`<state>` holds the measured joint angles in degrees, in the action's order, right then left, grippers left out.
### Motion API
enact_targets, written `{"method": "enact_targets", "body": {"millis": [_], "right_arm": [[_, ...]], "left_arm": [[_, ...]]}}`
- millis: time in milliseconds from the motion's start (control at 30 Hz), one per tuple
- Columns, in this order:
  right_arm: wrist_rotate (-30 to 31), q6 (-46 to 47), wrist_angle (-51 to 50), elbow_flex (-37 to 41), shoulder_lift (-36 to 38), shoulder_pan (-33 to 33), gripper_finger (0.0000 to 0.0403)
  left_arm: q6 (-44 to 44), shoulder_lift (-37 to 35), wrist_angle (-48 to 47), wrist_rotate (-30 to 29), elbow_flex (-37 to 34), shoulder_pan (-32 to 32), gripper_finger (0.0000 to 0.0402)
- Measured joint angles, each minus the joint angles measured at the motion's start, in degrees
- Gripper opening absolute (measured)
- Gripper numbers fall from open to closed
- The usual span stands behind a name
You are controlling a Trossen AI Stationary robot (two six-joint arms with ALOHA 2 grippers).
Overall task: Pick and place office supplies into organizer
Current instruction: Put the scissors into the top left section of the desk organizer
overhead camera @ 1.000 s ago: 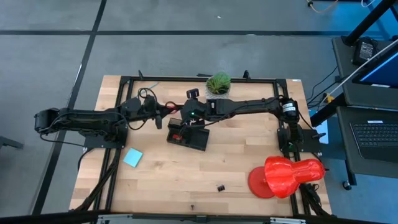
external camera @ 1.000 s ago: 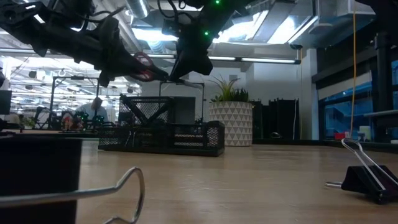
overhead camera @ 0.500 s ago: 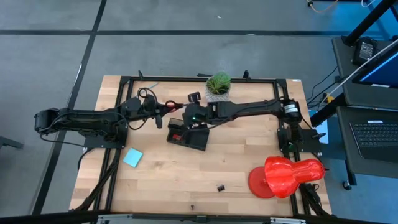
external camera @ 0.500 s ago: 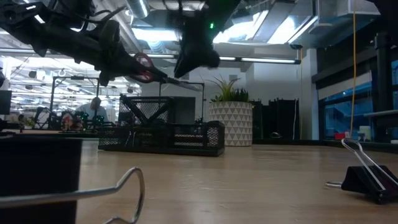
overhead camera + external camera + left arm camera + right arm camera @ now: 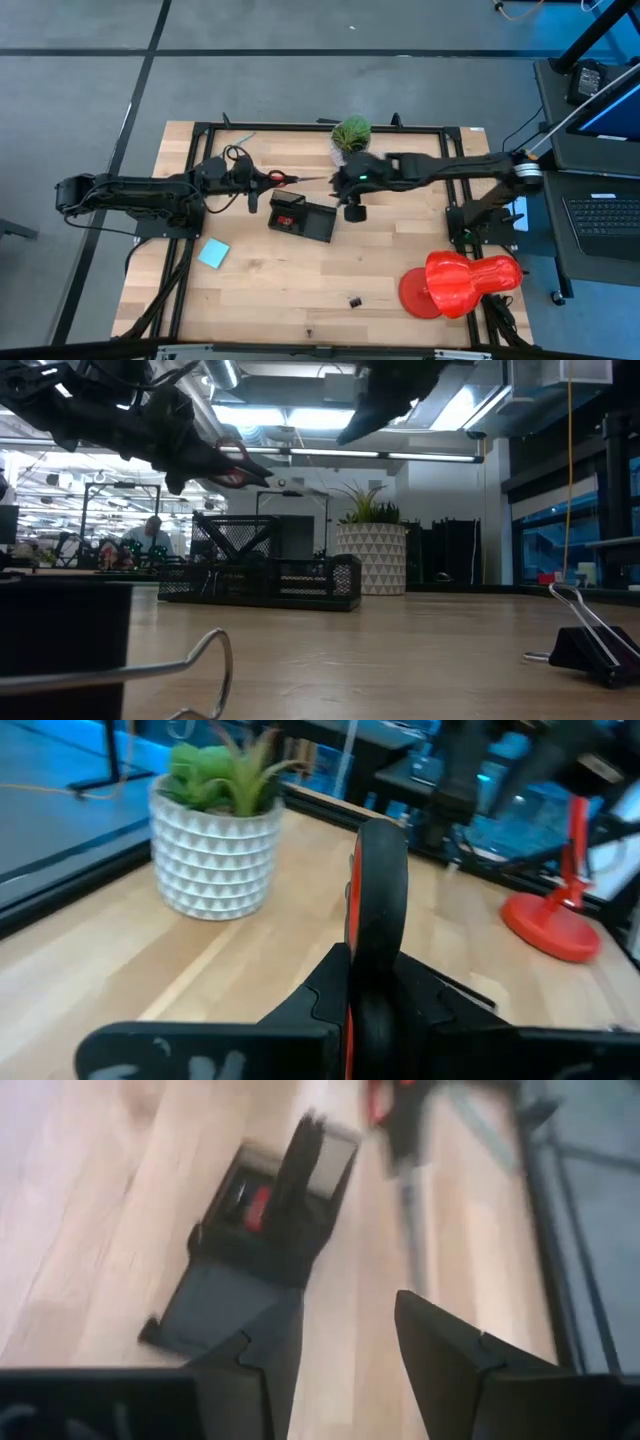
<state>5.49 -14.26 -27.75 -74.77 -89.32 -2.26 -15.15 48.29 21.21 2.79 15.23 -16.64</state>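
Note:
The red-handled scissors point(image 5: 285, 179) are held in the air by my left gripper point(image 5: 262, 181), just beyond the far edge of the black mesh organizer point(image 5: 302, 218). Their blades point toward the table's right. In the low view the scissors point(image 5: 232, 460) hang high above the organizer point(image 5: 262, 568). My right gripper point(image 5: 351, 203) is open and empty, to the right of the organizer, and its wrist view looks down on the organizer point(image 5: 262, 1230). A light blue notepad point(image 5: 213, 253) and a small black clip point(image 5: 354, 300) lie on the table. My left gripper point(image 5: 375, 975) is shut on the scissors' handle ring point(image 5: 380, 910), pinched between the two fingers and seen edge-on. The fingers come level from the table's left, in line with the scissors. The scissors are lifted clear and lie roughly level, blades toward the table's right.
A potted plant point(image 5: 350, 134) stands at the far edge behind the organizer. A large red plastic object point(image 5: 462, 282) sits at the near right corner. Binder clips point(image 5: 588, 645) lie near the low camera. Bare wood lies between the organizer and the near edge.
My right gripper has drawn back from the scissors' blade end toward the table's right, ending beside the organizer's right end. My left gripper has kept hold of the scissors at about the same place.

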Motion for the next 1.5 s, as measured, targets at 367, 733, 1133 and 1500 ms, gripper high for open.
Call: {"method": "enact_targets", "body": {"millis": [367,733,1133,1500], "right_arm": [[-0.04,10.58,25.27,29.21,21.11,2.25,0.0163],[0.03,14.29,30.82,38.70,24.89,3.41,0.0163],[0.10,13.99,31.30,38.71,24.87,3.17,0.0163],[1.05,13.79,31.30,38.71,24.87,3.14,0.0163]], "left_arm": [[6.64,-0.02,-13.20,5.85,9.25,0.04,0.0027],[12.21,0.02,-41.19,7.15,23.60,0.86,0.0029],[15.48,0.02,-60.91,0.91,31.68,3.50,0.0028],[13.92,1.48,-65.80,0.88,31.67,3.37,0.0028]]}}
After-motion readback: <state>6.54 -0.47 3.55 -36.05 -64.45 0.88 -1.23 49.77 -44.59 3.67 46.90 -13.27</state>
